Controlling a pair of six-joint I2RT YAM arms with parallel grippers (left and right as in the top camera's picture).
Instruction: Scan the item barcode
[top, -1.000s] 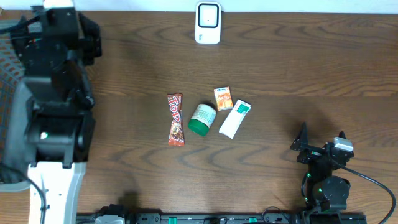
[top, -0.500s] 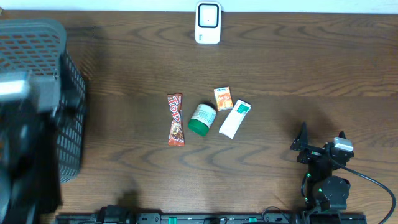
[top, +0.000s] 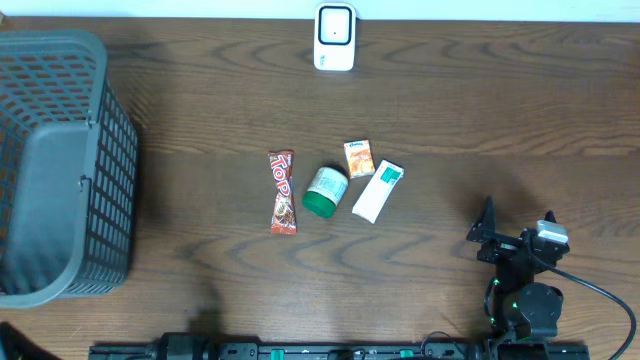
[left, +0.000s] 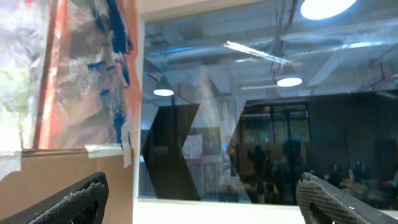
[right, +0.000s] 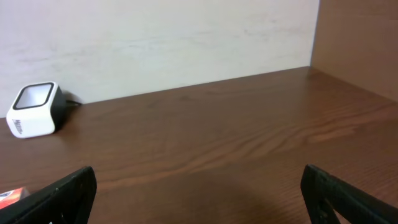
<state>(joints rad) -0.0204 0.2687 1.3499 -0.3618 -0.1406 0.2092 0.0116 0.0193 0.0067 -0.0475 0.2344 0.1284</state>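
with left gripper (left: 202, 202) and right gripper (right: 199, 199) both spread wide and empty, reach right for the white tube (top: 377, 190) mid-table, gripping clear of any barcode, then face it to the scanner (top: 334, 37).

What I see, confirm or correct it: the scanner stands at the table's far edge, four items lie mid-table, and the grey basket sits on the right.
Wrong side: the overhead view shows the grey basket on the left, not the right. The scanner does stand at the table's far edge, with four items mid-table.
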